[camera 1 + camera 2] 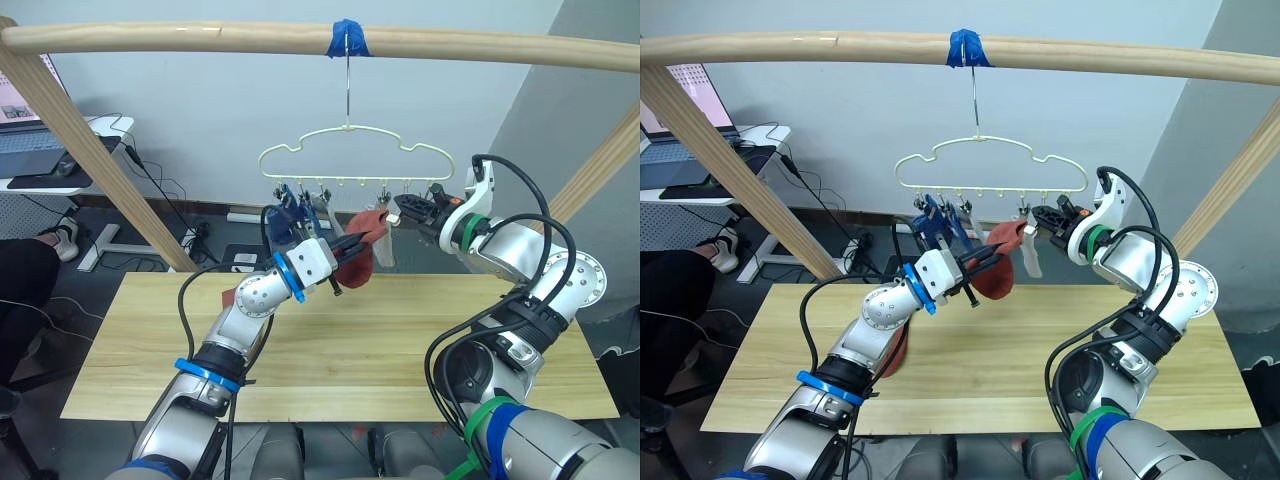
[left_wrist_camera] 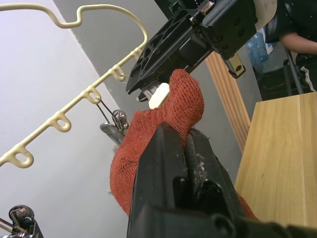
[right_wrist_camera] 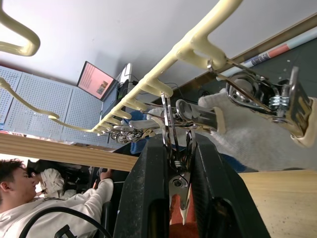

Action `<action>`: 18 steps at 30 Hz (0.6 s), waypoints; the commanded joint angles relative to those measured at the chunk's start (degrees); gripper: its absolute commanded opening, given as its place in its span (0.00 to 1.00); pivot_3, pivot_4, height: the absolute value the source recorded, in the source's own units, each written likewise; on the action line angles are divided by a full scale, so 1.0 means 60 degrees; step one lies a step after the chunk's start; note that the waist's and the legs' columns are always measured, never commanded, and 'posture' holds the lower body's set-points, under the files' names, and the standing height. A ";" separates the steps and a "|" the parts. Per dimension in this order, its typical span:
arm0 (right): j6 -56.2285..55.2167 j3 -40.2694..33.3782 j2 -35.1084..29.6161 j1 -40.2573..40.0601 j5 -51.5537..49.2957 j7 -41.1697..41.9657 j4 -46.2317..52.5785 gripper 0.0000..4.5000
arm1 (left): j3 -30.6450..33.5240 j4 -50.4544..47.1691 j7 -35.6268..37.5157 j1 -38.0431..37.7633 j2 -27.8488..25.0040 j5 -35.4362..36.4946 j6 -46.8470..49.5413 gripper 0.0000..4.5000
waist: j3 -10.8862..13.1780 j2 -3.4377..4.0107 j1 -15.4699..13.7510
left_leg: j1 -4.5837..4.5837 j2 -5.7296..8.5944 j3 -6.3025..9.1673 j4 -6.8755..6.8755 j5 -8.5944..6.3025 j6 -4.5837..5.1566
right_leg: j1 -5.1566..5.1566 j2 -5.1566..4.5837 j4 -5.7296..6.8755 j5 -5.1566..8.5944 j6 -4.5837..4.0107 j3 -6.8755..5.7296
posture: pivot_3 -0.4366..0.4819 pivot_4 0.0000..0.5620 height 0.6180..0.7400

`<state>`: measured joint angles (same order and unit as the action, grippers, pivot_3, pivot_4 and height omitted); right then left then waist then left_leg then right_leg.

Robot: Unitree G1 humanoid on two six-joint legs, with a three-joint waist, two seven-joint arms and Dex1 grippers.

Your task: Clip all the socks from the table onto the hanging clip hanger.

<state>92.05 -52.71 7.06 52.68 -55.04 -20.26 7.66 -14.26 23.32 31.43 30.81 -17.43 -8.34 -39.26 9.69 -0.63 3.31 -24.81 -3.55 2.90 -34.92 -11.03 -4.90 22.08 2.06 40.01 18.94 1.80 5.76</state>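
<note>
Nearest the robot, the light wooden surface (image 1: 400, 350) lies mostly bare, and a second rust-red sock (image 1: 897, 348) peeks out on it from behind the left forearm. Up from there, the left gripper (image 1: 350, 246) is raised above the far edge of the surface, its two black fingers (image 2: 163, 163) pressed together on a rust-red sock (image 1: 358, 265), holding it up toward the hanger's bottom bar. From the left wrist the sock's cuff bulges above the fingertips, with a metal clip hanging just beside it.

Across from it, the right gripper (image 1: 408, 212) reaches in from the robot's right, meeting the top of that red sock. Its fingers (image 3: 148, 188) are squeezed on one of the small metal clips (image 3: 176, 148), the clip pinched between them right under the bar. Next clip along, a light grey sock (image 3: 257, 144) is already clamped and hanging.

Behind both grippers, the pale yellow clip hanger (image 1: 350, 150) dangles by its long thin hook from the round wooden pole (image 1: 200, 38), at a wrap of blue tape (image 1: 349, 38). On the hanger's left side, blue socks (image 1: 290, 218) hang from clips, with something pale grey just beside them.

Farther back, a laptop (image 1: 25, 130) sits open on a desk, and a person in a light top (image 3: 34, 213) is seated beyond.
</note>
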 commanded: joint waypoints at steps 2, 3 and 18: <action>0.0075 0.0015 0.0196 0.0267 -0.0374 -0.0064 0.0287 0.08 | 0.0027 -0.0002 -0.0143 0.0296 0.0091 0.0008 -0.0182 0.01 | 0.0000 0.0000 0.0000 | 0.0000 0.0000 0.0000 0.0000 0.0000 0.0000 | 0.0000 0.0000 0.0000 0.0000 0.0000 0.0000 | 0.44 0.29 1.00; 0.0075 0.0041 0.0206 0.0248 -0.0379 -0.0065 0.0289 0.08 | 0.0017 0.0008 -0.0160 0.0321 0.0116 -0.0002 -0.0177 0.01 | 0.0000 0.0000 -0.0001 | -0.0001 0.0000 0.0000 0.0000 0.0000 0.0000 | 0.0000 0.0000 -0.0001 0.0000 0.0000 0.0000 | 0.44 0.29 1.00; 0.0013 -0.0031 0.0225 0.0372 -0.0363 -0.0101 0.0016 0.08 | -0.0123 0.0019 -0.0192 0.0343 0.0298 -0.0128 -0.0227 0.01 | 0.0000 0.0000 -0.0002 | -0.0002 0.0000 0.0000 0.0001 0.0000 0.0000 | 0.0001 0.0000 -0.0001 0.0000 0.0000 -0.0001 | 0.45 0.27 1.00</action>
<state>92.04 -52.71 7.49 52.95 -55.37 -21.19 7.17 -14.50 24.38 30.69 32.29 -16.07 -9.06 -39.31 9.69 -0.63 3.30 -24.82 -3.55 2.90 -34.92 -11.03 -4.90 22.09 2.06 40.01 18.94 1.80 5.76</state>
